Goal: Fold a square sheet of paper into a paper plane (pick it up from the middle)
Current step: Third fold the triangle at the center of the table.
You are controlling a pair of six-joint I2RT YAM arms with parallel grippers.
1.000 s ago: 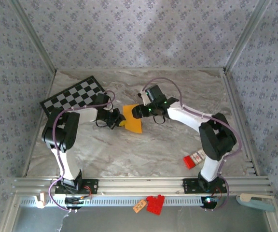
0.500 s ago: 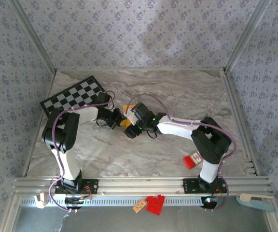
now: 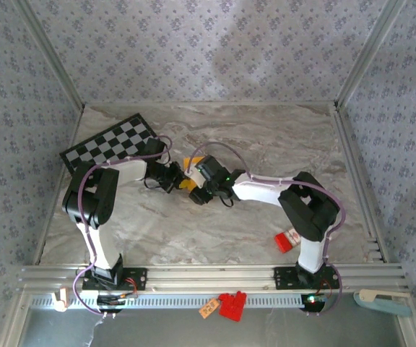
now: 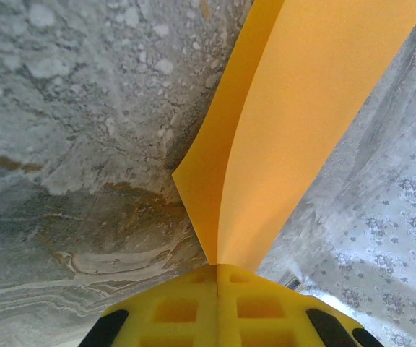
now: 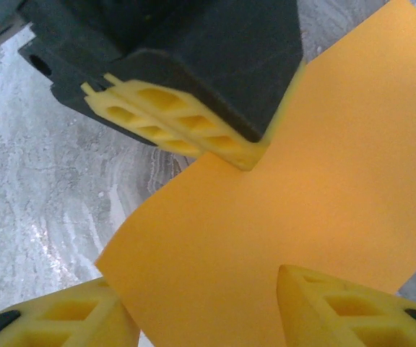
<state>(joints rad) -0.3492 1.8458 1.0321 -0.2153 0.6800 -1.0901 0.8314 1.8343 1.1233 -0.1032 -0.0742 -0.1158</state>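
Orange paper [image 4: 295, 130], unmarked and softly bent, pinched at its edge by the closed left hand [image 4: 217, 269]; right hand [image 5: 201, 289] open, straddling it.

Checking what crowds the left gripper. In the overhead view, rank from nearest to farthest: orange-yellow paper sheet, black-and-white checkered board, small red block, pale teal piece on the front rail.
1. Orange-yellow paper sheet: pinched in the left gripper, centre.
2. Black-and-white checkered board: back left.
3. Small red block: front right.
4. Pale teal piece: far front-right corner.
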